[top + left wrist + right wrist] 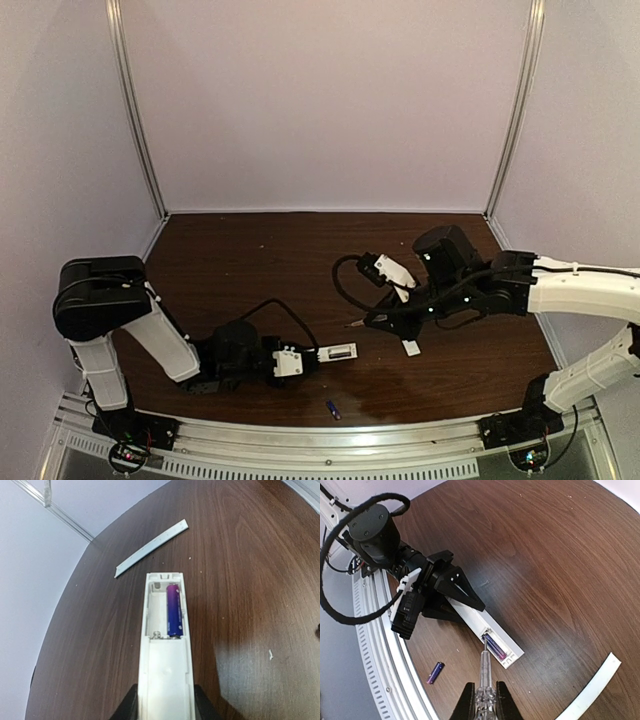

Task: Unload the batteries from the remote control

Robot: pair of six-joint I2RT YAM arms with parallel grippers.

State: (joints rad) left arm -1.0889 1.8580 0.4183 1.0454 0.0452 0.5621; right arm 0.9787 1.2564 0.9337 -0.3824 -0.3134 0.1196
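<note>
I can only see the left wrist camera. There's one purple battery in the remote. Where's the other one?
Observer: The other battery lies loose on the table, close to the front rail.
Operator: Is anything going to poke mine out?
Observer: The right gripper holds a screwdriver. It is aimed at the open bay of the remote control, and its tip apparently isn't touching.

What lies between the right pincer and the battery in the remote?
The screwdriver held by the right pincer, its tip at that battery; right wrist view.
</note>
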